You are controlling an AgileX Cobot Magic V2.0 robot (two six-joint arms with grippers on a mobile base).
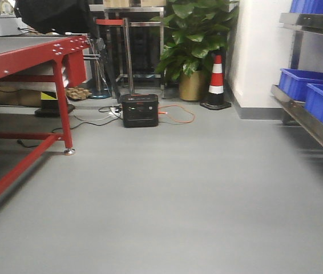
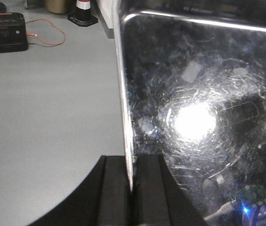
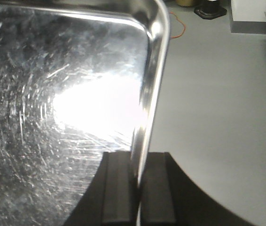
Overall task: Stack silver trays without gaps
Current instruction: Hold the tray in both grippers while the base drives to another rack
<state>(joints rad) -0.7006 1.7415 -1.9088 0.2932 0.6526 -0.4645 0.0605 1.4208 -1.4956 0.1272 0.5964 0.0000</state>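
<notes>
Now pinching silver tray (image 2: 199,94) rims with left claw (image 2: 130,188) and right claw (image 3: 137,188); could slip if pulled unevenly.

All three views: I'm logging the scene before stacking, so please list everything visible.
silver tray: apparently one, scratched silver, clamped by both grippers
table: one, red frame, left
bins: three, blue, on right shelving
shelving: one, steel, right
traffic cone: one, red-white, back
potted plant: one, green, gold pot, beside cone
power station: one, black, floor at back
cable: one, orange, by power station
left gripper: black, shut on tray's left rim
right gripper: black, shut on right rim
</notes>
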